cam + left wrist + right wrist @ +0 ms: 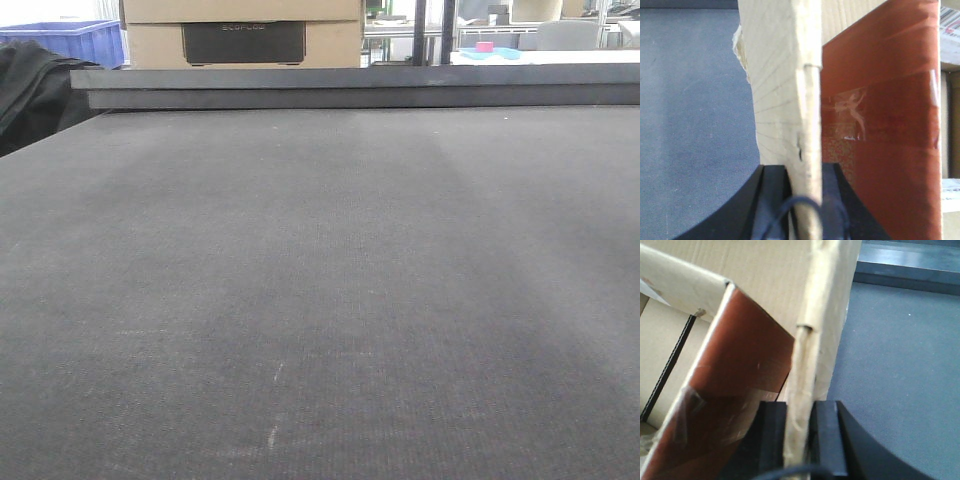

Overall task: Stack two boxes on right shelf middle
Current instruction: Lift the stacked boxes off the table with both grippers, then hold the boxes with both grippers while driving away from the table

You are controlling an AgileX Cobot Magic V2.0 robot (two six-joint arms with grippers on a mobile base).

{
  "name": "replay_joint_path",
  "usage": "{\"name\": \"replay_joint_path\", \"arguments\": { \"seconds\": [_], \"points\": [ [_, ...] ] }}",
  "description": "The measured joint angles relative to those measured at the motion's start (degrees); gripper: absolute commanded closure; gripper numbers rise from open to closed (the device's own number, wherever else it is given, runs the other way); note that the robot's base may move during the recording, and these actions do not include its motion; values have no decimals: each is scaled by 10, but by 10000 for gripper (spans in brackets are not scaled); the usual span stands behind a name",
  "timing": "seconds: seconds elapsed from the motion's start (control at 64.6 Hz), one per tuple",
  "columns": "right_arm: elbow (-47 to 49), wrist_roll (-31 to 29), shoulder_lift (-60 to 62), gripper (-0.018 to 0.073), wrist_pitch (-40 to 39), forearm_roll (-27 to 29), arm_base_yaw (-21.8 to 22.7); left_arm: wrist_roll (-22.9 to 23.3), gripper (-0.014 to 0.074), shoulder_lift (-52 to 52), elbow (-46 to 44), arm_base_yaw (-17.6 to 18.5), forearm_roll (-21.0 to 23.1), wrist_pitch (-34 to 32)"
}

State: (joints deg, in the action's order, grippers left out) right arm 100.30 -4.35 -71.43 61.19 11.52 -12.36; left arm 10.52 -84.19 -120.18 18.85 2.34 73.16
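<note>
A brown cardboard box (782, 75) with its top open fills the left wrist view. My left gripper (804, 172) is shut on the upright edge of its wall, one black finger on each side. In the right wrist view my right gripper (799, 407) is shut on another upright wall edge of a cardboard box (765, 275). A red-brown, tape-covered flap (745, 365) lies inside. Another tan carton (240, 30) with a black panel stands beyond the far ledge in the front view. The right shelf middle is out of view. Neither gripper shows in the front view.
A dark grey mat (320, 300) covers the surface ahead, ending at a raised dark ledge (350, 85). A blue plastic bin (70, 40) and black fabric (30, 90) sit at the far left. White tables with a pink object (485, 47) stand far right.
</note>
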Motion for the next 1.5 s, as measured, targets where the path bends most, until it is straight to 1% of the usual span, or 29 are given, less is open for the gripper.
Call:
{"name": "replay_joint_path", "arguments": {
  "seconds": [1.502],
  "points": [
    [0, 1, -1, 712, 1, 2, 0, 0, 708, 0, -1, 0, -3, 1]
  ]
}}
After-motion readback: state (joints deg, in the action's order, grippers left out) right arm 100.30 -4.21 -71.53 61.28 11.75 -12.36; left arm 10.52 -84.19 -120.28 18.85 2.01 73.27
